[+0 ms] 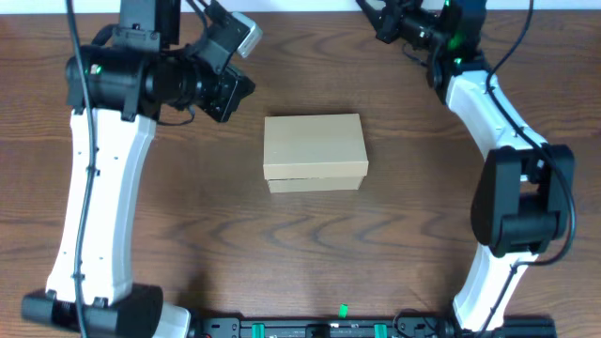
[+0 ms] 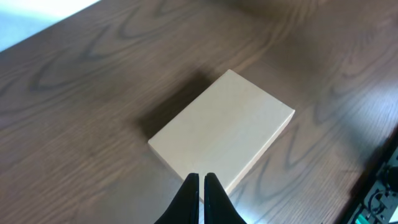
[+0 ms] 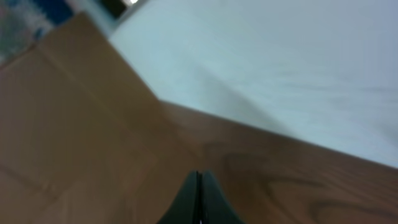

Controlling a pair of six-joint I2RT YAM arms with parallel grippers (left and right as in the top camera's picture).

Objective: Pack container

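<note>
Wood-grain tabletop [image 1: 310, 253]; box [image 1: 315, 182] at centre, lid [image 1: 313, 141] down. Left gripper [image 2: 202, 178] hovers at its 10 o'clock, right gripper [image 3: 199, 177] at 1 o'clock, both pinched closed and empty. Packing looks finished; next move probably just presses the lid flat.

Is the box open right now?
No, the cardboard box is closed, with its top lying flat and nothing of the inside showing.
</note>
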